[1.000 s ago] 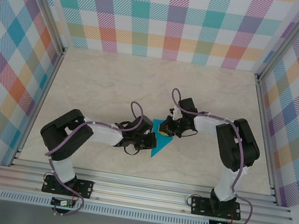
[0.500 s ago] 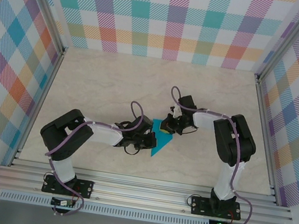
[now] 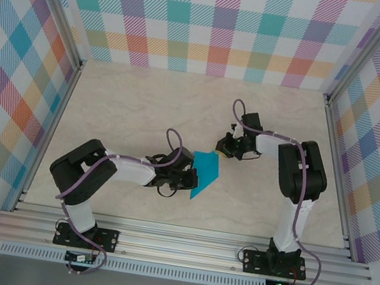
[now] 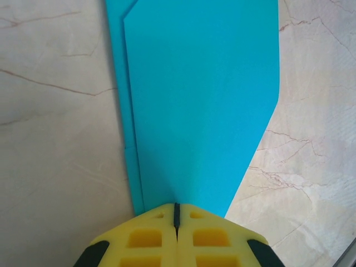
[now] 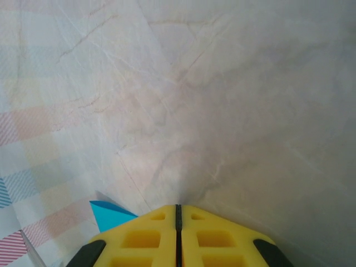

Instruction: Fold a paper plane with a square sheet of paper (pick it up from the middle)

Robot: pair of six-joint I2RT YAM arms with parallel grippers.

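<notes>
Right pincer (image 3: 227,147) has pulled back off the folded paper (image 3: 205,172), pressed together and empty; the paper's now near its left. My left pincer (image 4: 176,204) pinches the narrow end, long axis running straight ahead from it.

I see the teal-blue paper (image 3: 204,174) lying on the table near the middle, no longer a flat square. It is folded over on itself into a long shape, broad at its far end and tapering to a point at its near end. From the left wrist, two layers show, the lower one peeking out as a thin strip along the left edge. The narrow end meets the closed tips of the left gripper (image 4: 177,208).
</notes>
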